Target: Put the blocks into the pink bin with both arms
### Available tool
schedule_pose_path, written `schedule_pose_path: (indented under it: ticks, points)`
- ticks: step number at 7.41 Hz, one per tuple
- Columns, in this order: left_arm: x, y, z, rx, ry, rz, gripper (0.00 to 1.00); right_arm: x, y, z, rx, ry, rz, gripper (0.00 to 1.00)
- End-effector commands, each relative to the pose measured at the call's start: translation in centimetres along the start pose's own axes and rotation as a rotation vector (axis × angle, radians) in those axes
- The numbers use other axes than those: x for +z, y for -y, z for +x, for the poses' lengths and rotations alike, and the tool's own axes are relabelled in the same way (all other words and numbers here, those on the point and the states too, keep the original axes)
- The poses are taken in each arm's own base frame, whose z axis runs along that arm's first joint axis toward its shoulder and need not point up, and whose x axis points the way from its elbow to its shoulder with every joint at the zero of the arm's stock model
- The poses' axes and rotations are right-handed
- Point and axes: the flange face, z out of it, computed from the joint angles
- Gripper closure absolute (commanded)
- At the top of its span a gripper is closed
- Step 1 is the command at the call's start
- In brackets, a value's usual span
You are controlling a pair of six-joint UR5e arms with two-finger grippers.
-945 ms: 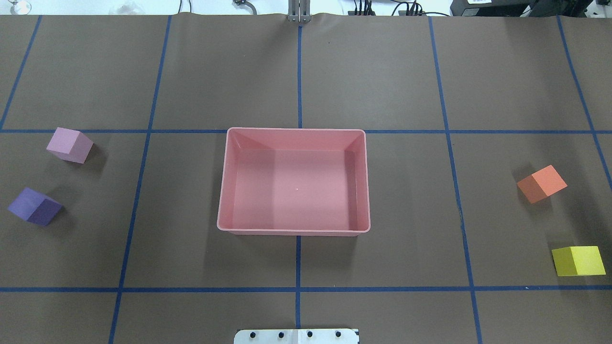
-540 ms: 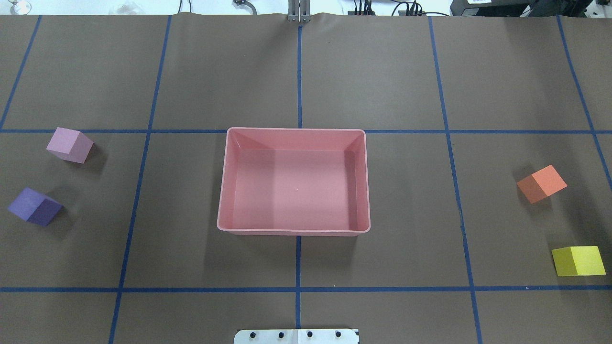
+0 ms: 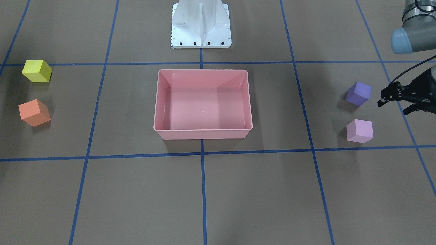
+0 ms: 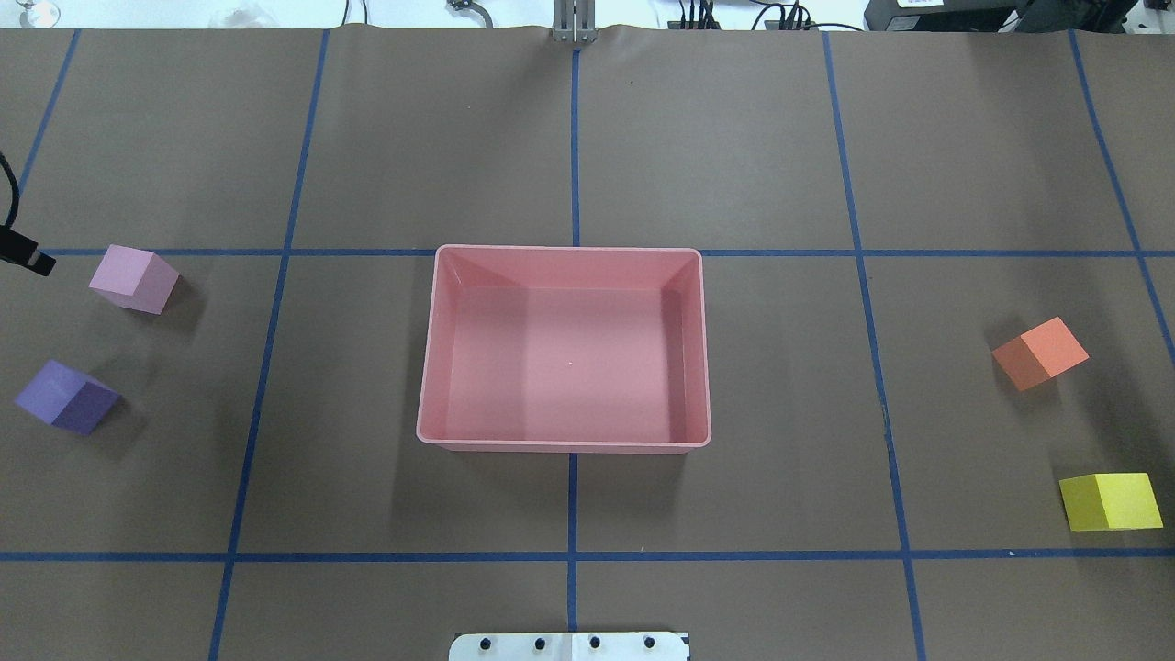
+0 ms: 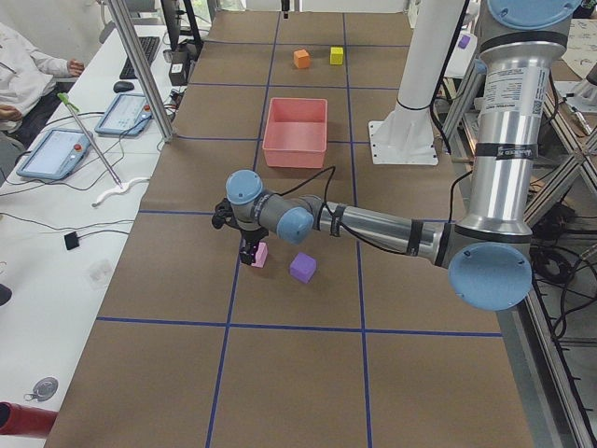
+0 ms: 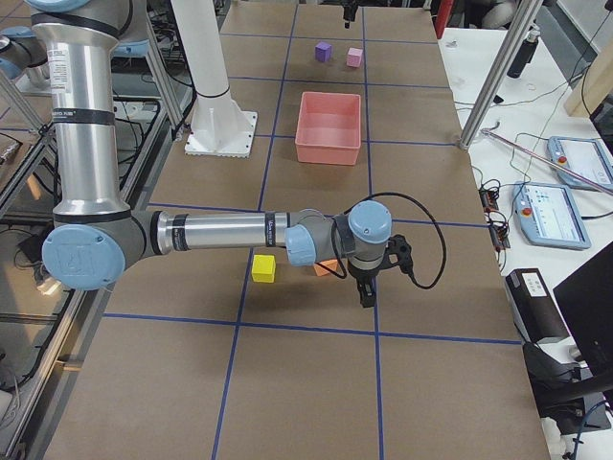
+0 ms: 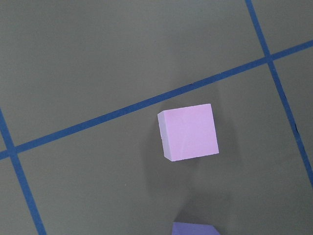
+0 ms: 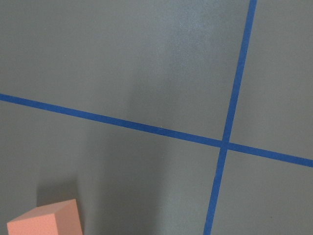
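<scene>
The pink bin [image 4: 430,367] stands empty at the table's middle. The light pink block [image 4: 133,278] and the purple block [image 4: 66,397] lie at the left. The orange block [image 4: 1039,352] and the yellow block [image 4: 1109,501] lie at the right. My left gripper [image 3: 393,106] is open and empty, hovering beside the light pink [image 3: 359,131] and purple [image 3: 358,93] blocks; its wrist view looks down on the light pink block [image 7: 190,132]. My right gripper [image 6: 367,287] hangs near the orange block [image 6: 328,267]; it is open.
The white base mount [image 3: 201,23] stands at the robot's side of the bin. Blue tape lines [image 4: 574,555] divide the brown table cover. Operators' tablets [image 5: 56,149] and cables lie on a side bench.
A finger of my left gripper has come into the overhead view at the left edge, near the light pink block. The blocks and the bin have not moved.
</scene>
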Motion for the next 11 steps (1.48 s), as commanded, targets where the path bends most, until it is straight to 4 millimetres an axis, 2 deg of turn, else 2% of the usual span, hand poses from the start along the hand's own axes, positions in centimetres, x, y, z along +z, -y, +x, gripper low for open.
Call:
schedule_pose_path:
  ticks: [1,3,5,6,8,9,10,11]
  points:
    - [4.3,2.2,-0.7,-0.048,-0.015,0.04,0.01,0.1,0.0,-0.1,0.0,0.0,-0.001,0.0]
    - [5.8,2.7,1.2,-0.105,-0.031,0.026,0.01,0.1,0.0,0.0,0.003,0.0,-0.002,0.0]
    - [8.9,2.4,3.9,-0.133,0.051,0.044,0.01,0.1,0.0,0.0,0.003,0.0,-0.002,0.0]
    - [10.3,2.0,4.4,-0.122,0.076,0.04,0.01,0.2,0.0,0.0,0.002,-0.001,-0.003,0.0]
    - [11.8,1.4,5.3,-0.103,0.074,0.014,0.02,0.2,0.0,0.0,0.003,-0.001,-0.004,0.0]
    - [11.9,1.5,5.4,-0.099,0.071,0.013,0.4,0.2,0.0,0.0,0.003,-0.001,-0.004,0.0]
    - [11.6,1.7,5.8,-0.091,0.069,0.017,0.84,0.2,0.0,0.0,0.003,-0.001,-0.004,0.0]
    - [10.6,2.6,7.3,-0.076,0.049,0.032,0.99,0.3,0.0,0.1,0.004,-0.001,-0.005,0.0]
